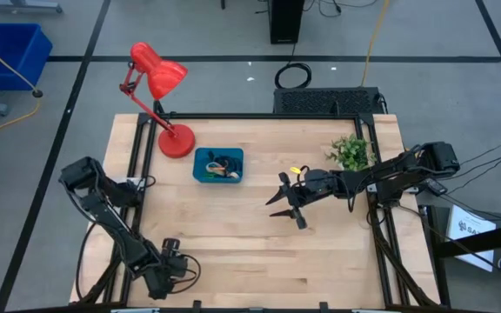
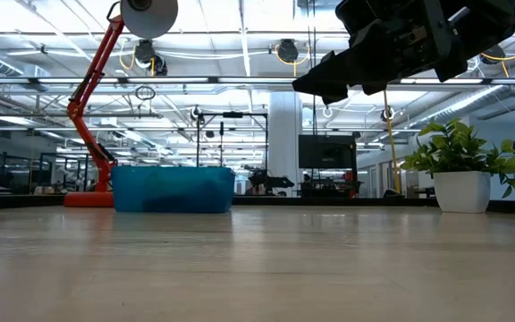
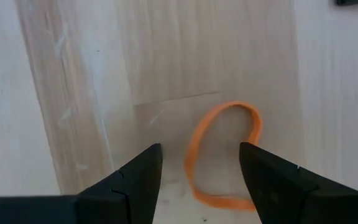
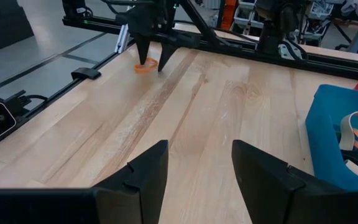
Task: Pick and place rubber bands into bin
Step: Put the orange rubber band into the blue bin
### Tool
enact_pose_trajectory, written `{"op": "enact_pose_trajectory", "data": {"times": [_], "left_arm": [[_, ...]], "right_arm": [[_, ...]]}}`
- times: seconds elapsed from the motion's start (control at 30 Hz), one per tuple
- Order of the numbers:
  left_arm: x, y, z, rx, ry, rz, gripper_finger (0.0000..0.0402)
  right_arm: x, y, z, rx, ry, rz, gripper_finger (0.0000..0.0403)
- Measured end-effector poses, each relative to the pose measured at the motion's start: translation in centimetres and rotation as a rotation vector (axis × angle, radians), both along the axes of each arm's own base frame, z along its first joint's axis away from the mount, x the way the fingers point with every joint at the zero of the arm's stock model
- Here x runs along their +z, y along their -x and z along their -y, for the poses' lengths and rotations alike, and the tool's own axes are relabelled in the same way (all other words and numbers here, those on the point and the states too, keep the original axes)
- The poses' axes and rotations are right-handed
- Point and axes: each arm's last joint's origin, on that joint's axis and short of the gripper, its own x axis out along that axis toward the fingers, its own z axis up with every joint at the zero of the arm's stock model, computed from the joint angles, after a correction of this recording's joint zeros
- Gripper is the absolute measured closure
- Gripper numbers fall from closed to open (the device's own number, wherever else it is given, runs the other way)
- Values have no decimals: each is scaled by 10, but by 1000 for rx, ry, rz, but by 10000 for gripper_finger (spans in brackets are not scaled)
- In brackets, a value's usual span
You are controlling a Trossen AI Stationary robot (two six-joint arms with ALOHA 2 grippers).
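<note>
From above, the bin (image 1: 218, 165) with bands is seen at the desk's (image 1: 259, 252) 11 o'clock and the spread right tool (image 1: 287, 202) mid-desk, while at wrist level the spread left tool (image 3: 199, 171) straddles an orange band (image 3: 222, 155), which could be pinched only partly and slip.

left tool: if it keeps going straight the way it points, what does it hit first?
Most likely the orange rubber band lying on the table. The left tool is open, pointing down, with the band between its fingers; the gap above the wood is unclear.
</note>
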Motion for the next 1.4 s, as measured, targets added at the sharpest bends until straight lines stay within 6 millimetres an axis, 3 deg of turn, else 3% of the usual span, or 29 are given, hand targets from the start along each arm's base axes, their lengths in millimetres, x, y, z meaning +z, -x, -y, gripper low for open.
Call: {"op": "enact_pose_trajectory", "data": {"times": [0.73, 1.4], "left_arm": [[-1, -1, 0, 167, 34, -28, 178], [-1, 1, 1, 151, 19, -11, 185]], "right_arm": [[0, 0, 0, -2, -7, -6, 231], [0, 0, 0, -2, -4, -5, 231]]}}
